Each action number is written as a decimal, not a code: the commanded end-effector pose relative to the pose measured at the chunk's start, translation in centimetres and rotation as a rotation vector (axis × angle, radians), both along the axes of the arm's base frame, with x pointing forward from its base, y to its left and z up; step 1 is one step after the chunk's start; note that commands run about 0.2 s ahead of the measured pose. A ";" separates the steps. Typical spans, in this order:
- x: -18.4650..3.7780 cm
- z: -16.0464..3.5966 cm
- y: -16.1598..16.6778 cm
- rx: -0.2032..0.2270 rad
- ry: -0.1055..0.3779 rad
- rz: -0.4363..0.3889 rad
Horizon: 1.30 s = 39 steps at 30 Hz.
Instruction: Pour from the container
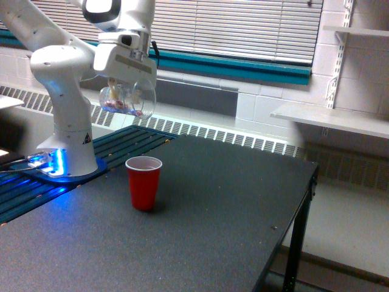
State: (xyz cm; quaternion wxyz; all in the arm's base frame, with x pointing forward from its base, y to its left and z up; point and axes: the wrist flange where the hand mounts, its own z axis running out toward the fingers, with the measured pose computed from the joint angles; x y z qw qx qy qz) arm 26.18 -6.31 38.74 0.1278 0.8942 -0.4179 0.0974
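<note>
Over the dark table point(231, 207), I hold the container point(126, 97) in the air, well above the red cup point(143, 182) and a little toward the exterior view's left of it. The gripper point(124, 85) is pinching the clear jar from above, its fingers closed around the upper part of it, under the white wrist. The jar is tipped partway onto its side, and small pinkish and pale pieces lie heaped against its lower wall. The red cup stands upright and open near the arm's glowing blue base point(55, 167), with nothing visible inside it from here.

My worry is aim. I judge the jar's mouth does not sit squarely over the cup, so if I tilt further now the pieces may fall short and scatter across the tabletop. The drop also looks long; light pieces could bounce off the rim or out of the cup. A sudden tilt could dump the whole heap at once and tip the light cup over.
</note>
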 end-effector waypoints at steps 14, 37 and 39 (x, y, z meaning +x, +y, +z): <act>-0.4 -4.1 2.2 -0.014 0.104 0.006; -1.2 -5.5 2.8 -0.059 0.192 0.011; -1.2 -5.6 3.0 -0.062 0.197 0.015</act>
